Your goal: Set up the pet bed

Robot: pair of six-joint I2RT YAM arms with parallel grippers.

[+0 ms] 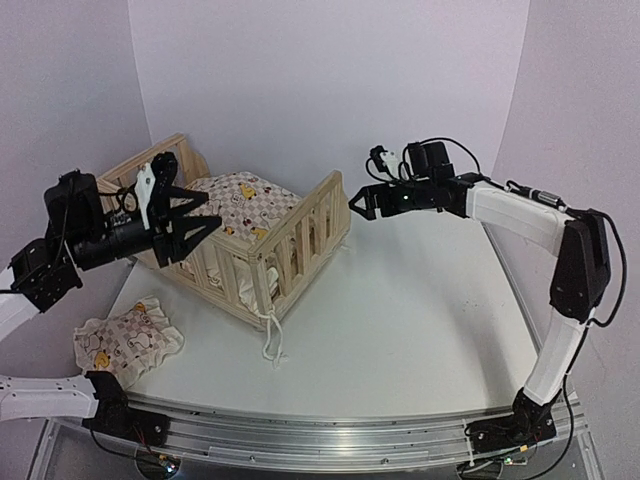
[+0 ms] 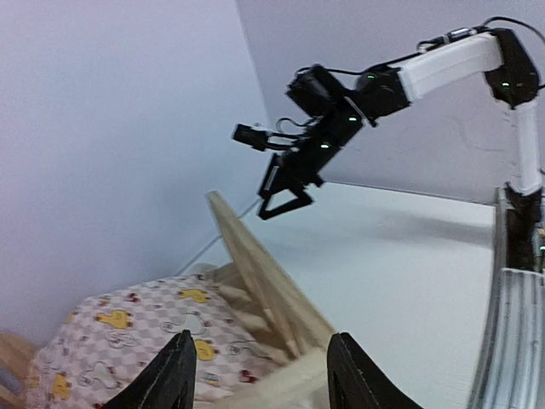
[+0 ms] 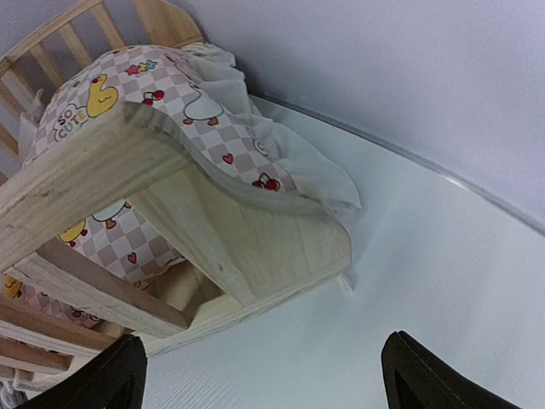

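The pine pet bed frame (image 1: 300, 236) stands at the back left of the table. The checked duck cushion (image 1: 238, 203) lies inside it, and a white tie string (image 1: 270, 338) hangs out at the near corner. My left gripper (image 1: 203, 217) is open and empty, hovering just above the bed's left side. In the left wrist view (image 2: 260, 356) it is over the cushion (image 2: 128, 328) and a rail (image 2: 255, 260). My right gripper (image 1: 357, 204) is open and empty, in the air just right of the bed's end rail. The right wrist view (image 3: 264, 366) shows the frame (image 3: 255, 247) and cushion (image 3: 170, 94) below it.
A small matching ruffled pillow (image 1: 128, 338) lies on the table at the front left, near the left arm's base. The white table (image 1: 420, 320) meets lilac walls at the back and sides. A metal rail (image 1: 330, 440) runs along the near edge.
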